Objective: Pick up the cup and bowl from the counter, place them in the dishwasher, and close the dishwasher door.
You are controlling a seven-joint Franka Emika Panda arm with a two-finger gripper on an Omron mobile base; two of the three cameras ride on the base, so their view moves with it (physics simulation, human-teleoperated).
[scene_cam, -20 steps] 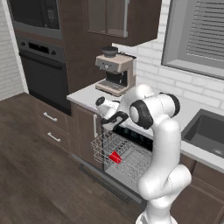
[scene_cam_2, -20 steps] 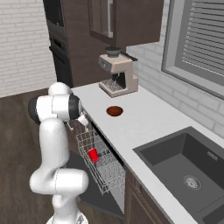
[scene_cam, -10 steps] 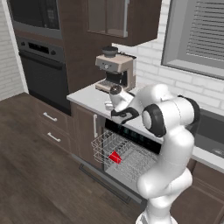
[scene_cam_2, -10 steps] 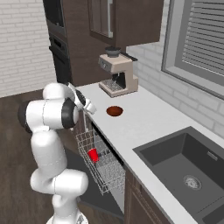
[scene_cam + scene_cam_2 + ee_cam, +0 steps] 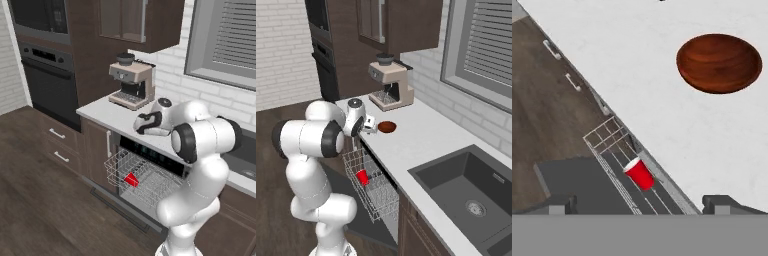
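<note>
The cup [image 5: 131, 179] lies on its side in the pale wire rack [image 5: 142, 180] pulled out of the open dishwasher [image 5: 152, 162], its white mouth tilted away from the table edge in the hand view. The dishwasher door [image 5: 572, 182] is folded down flat under the rack, a dark grey slab above the wood floor [image 5: 45, 210]. The bowl [image 5: 387, 127] sits upright on the light table [image 5: 426, 145], near its front edge and in front of the beige coffee machine [image 5: 391, 85], well apart from the dark sink [image 5: 471, 192].

The arm rises from the base, bends sharply at its big dark-jointed elbow, and reaches forward and low over the table edge, the wrist turned so the hand points down and across toward the bowl. The jaws [image 5: 642, 202] hover above the table edge beside the bowl, touching nothing; the two dark fingertips [image 5: 724, 202] stand wide apart at the bottom of the hand view, released, with nothing between them. In the hand view the bowl lies ahead and to the upper right, the cup and rack just above the jaws.
</note>
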